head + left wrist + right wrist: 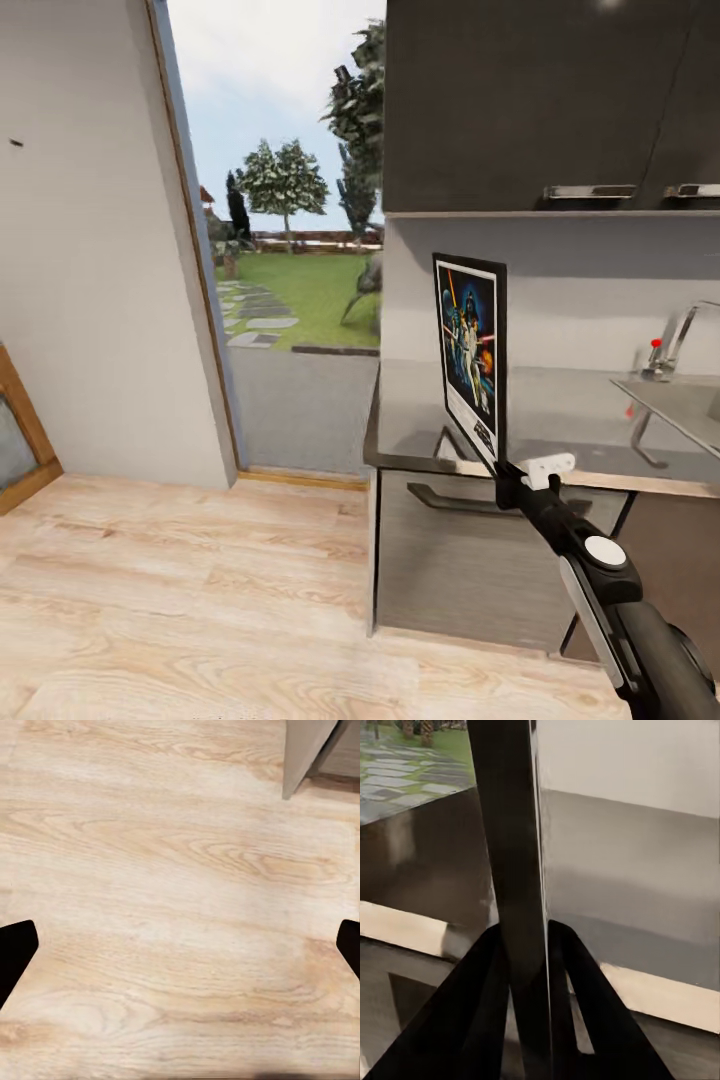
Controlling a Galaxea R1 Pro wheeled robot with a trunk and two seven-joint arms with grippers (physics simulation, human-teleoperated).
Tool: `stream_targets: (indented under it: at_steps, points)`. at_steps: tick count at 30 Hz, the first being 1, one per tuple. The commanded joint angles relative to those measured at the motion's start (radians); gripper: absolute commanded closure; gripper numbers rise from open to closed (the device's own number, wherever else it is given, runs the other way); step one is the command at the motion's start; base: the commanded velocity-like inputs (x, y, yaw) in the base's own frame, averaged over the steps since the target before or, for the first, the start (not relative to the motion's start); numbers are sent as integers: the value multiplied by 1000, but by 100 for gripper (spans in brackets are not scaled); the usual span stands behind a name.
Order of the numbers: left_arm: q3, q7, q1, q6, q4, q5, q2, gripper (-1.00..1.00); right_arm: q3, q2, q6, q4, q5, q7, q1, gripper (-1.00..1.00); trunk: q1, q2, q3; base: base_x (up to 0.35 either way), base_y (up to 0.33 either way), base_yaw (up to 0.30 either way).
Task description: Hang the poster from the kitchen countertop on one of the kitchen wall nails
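The poster (pixel 470 358) stands upright above the front edge of the grey countertop (pixel 570 415), its dark blue artwork facing left. My right gripper (pixel 503 472) is shut on its lower corner. In the right wrist view the poster (pixel 514 855) shows edge-on as a dark strip, with the right gripper (pixel 529 971) clamped on it from both sides. A wall nail (pixel 16 143) is a tiny dark dot high on the light-grey wall at the far left. My left gripper (pixel 182 945) hangs open over the wooden floor, holding nothing.
A sink basin (pixel 680 400) and chrome tap (pixel 672 345) sit at the counter's right end. Dark upper cabinets (pixel 520 100) with chrome handles hang above. An open doorway (pixel 290 300) to a garden lies between the wall and the counter. A wooden frame (pixel 25 430) stands at far left.
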Motion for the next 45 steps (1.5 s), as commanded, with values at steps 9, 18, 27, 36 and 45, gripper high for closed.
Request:
stream_targets:
  at_steps: [9,18,27,36,45]
  points:
    - [-2,0,0,-3,20,1,-1,-100,-1,0,6,-2,-4,6,-1,100,0,-1,4,-84,289,263]
    - [-4,0,0,-3,27,1,-1,-100,0,0,6,-2,-4,6,-1,100,0,-1,8,-95,290,269]
    - [-3,0,0,-2,27,1,-1,-100,0,0,6,-2,-4,6,-1,100,0,-1,13,-88,290,269]
    - [7,1,0,-5,26,1,-1,-100,3,1,7,1,-5,6,-1,100,0,-1,14,-16,184,197]
    - [9,1,0,-4,21,1,-1,-100,8,3,5,11,-6,76,-1,100,0,-1,14,-1,9,12]
